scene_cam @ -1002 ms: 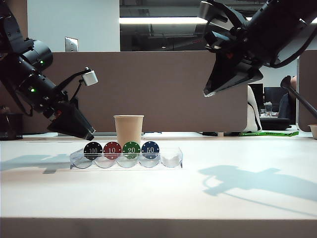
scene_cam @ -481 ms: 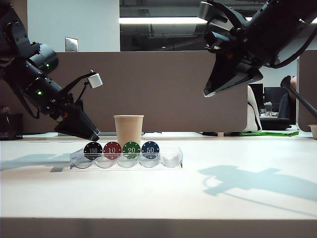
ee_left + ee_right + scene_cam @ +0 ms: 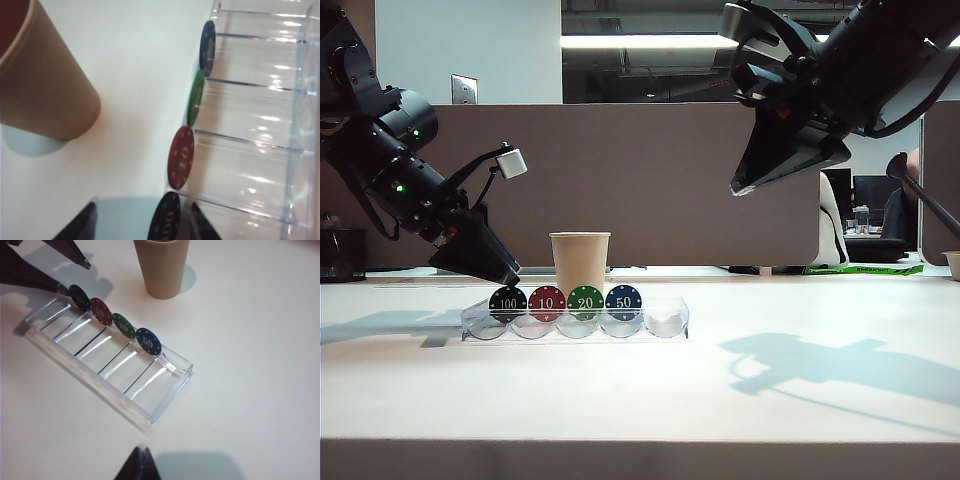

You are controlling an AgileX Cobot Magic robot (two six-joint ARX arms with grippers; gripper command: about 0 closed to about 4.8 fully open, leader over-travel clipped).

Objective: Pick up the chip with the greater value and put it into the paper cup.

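Note:
The black "100" chip (image 3: 507,301) stands on edge at the left end of a row in a clear tray (image 3: 665,322). My left gripper (image 3: 506,276) hangs just above the chip, open. In the left wrist view the chip (image 3: 164,217) lies between the two dark fingers (image 3: 85,220), nearer one of them, and nothing is gripped. The beige paper cup (image 3: 580,262) stands upright just behind the tray. My right gripper (image 3: 738,187) is high at the upper right, shut and empty. The right wrist view looks down on the chip (image 3: 79,296) and the cup (image 3: 161,267).
Red "10" (image 3: 547,301), green "20" (image 3: 585,301) and blue "50" (image 3: 623,301) chips stand on edge in the same row. The tray's right-hand slot holds no chip. A brown partition runs behind the white table (image 3: 770,420).
My left gripper has shifted right, closer to the black chip, then held still. The right arm, the chips and the cup have not moved.

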